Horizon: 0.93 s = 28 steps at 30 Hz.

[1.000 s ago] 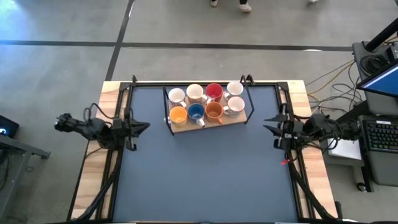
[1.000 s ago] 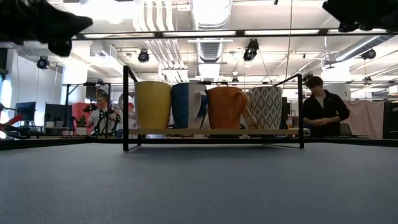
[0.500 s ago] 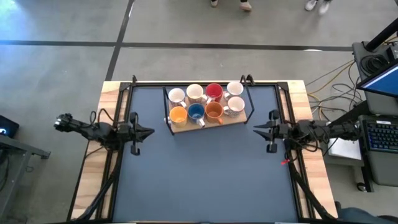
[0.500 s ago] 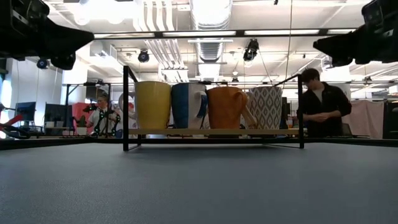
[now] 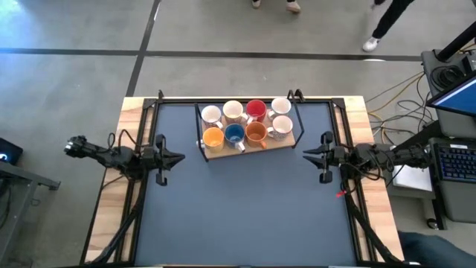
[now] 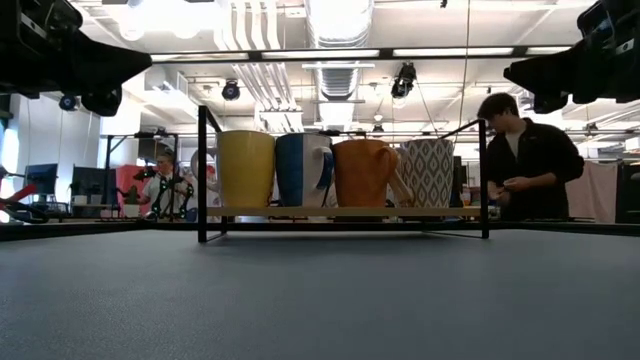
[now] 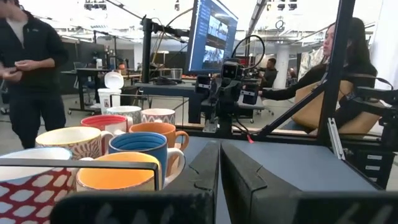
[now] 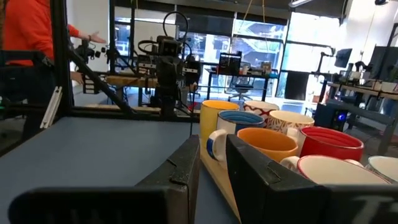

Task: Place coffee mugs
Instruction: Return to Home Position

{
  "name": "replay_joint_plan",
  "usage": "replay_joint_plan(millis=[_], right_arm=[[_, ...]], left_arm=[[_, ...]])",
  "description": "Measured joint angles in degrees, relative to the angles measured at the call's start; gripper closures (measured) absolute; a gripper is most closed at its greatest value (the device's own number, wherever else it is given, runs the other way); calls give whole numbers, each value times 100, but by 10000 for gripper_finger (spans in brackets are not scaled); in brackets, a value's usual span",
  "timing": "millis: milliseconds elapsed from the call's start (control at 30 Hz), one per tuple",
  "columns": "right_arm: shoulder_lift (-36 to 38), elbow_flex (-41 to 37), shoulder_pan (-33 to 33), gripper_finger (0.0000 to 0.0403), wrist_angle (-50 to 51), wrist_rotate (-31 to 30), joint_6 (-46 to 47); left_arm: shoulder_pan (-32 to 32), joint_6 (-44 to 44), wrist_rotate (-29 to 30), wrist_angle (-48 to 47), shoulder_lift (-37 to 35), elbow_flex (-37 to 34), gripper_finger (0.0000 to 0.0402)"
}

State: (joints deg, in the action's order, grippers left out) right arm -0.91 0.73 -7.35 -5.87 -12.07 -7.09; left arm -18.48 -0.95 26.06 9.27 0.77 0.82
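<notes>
Eight coffee mugs (image 5: 245, 123) stand in two rows of four on the wire-framed shelf (image 5: 214, 155), far middle of the table (image 5: 245, 216), long axis side to side. Left gripper (image 5: 177, 157) at the left edge: fingers all but closed, empty. Right gripper (image 5: 306, 155) at the right edge: narrowly parted, empty. Both point inward, and the right sits nearer the shelf. We judge that placing is done.

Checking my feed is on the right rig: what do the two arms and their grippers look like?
The left arm and right arm are slim, black and jointed, with loose black cables looped along them. The left gripper and right gripper are black too, each with two flat, wedge-shaped, tapered fingers. No markings show.
</notes>
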Motion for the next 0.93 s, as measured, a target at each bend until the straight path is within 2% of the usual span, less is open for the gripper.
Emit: replay_joint_plan(millis=[333,933], right_arm=[[-12,33,0,323,2,2,6],[-28,39,0,330,4,2,6]], left_arm=[[0,-2,1,-33,60,2,402],[0,-17,3,-34,60,11,402]])
